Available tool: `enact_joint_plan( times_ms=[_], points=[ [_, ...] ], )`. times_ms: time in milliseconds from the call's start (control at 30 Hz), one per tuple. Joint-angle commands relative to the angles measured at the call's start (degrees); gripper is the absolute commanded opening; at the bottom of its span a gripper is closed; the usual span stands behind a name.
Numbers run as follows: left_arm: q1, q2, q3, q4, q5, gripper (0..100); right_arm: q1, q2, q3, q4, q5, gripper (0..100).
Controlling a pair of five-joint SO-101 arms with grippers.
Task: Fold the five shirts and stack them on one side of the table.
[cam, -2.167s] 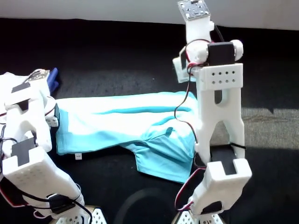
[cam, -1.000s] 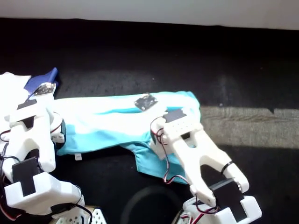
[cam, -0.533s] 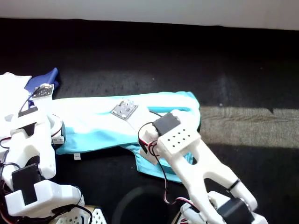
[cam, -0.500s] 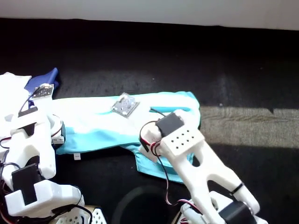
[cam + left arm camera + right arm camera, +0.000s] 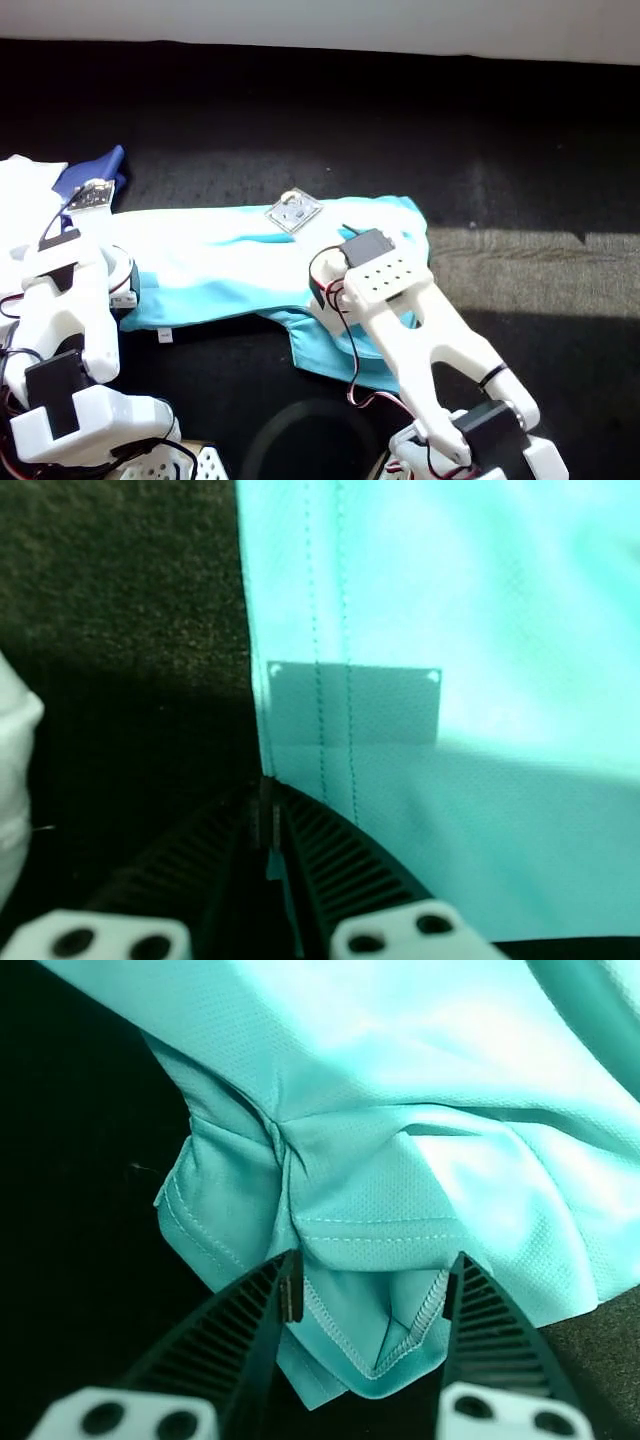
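Note:
A turquoise shirt point(image 5: 230, 260) lies spread across the dark table, with a bunched sleeve point(image 5: 345, 350) at its near side. At the shirt's left edge point(image 5: 262, 730) my left gripper point(image 5: 268, 825) is shut on the hem, low against the table. The left arm point(image 5: 70, 290) stands at the table's left. From the near right, the right arm point(image 5: 395, 300) leans over the shirt's middle. My right gripper point(image 5: 372, 1285) hangs open just above the bunched sleeve point(image 5: 340, 1230), one finger on either side of the folds and nothing held.
A white cloth point(image 5: 20, 190) and a blue cloth point(image 5: 90, 170) lie at the far left beside the left arm. Dark table point(image 5: 520, 150) stretches behind and to the right of the shirt, with a sunlit band point(image 5: 540, 270) at the right.
The right arm has come down from upright to lean over the shirt, and its wrist has swung left, then back right. The left arm has barely moved and keeps its hold.

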Motion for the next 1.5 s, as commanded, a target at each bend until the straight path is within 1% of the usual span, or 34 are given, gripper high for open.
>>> enact_joint_plan(
  times_ms=[0,200,233,300,400,467,633,800,900,1100,1333,1400,1467],
  points=[
    [-0.6,-0.3,0.0,-1.9,-0.2,1,0.4,2.2,-0.4,-1.1,-0.6,24.1],
    [-0.6,-0.3,0.0,-1.9,-0.2,1,0.4,7.3,-0.5,-1.9,-0.5,24.0],
    [-0.6,-0.3,0.0,-2.0,-0.2,1,0.4,8.0,-0.4,-2.5,-0.5,22.8],
    [-0.6,-0.3,0.0,-2.0,-0.2,1,0.4,8.7,-0.4,-3.8,-0.5,16.2],
    [-0.6,-0.3,0.0,-2.0,-0.2,1,0.4,8.2,-0.6,-5.3,-0.9,0.4],
    [-0.6,-0.3,0.0,-2.0,-0.2,1,0.4,6.3,-0.6,-5.2,-0.9,1.8],
    [-0.6,-0.3,0.0,-2.0,-0.2,1,0.3,-1.6,-0.1,-4.5,-0.7,0.6],
    [-0.6,-0.3,0.0,-2.0,-0.2,1,-1.4,-6.8,-0.1,0.3,-0.6,0.6],
    [-0.6,-0.3,0.0,-2.0,-0.2,1,-3.8,-7.4,0.1,2.4,-0.5,0.6],
    [-0.6,-0.3,0.0,-2.0,-0.2,1,-10.9,-7.3,0.9,5.2,-0.5,0.6],
    [-0.6,-0.3,0.0,-2.0,-0.2,1,-11.1,-7.4,6.5,3.1,-0.5,1.1],
    [-0.6,-0.3,0.0,-2.0,-0.2,1,-11.1,-7.4,6.5,3.2,-0.5,4.4],
    [-0.6,-0.3,0.0,-2.0,-0.2,1,-11.1,-7.9,6.4,3.3,-0.6,11.8]
  ],
)
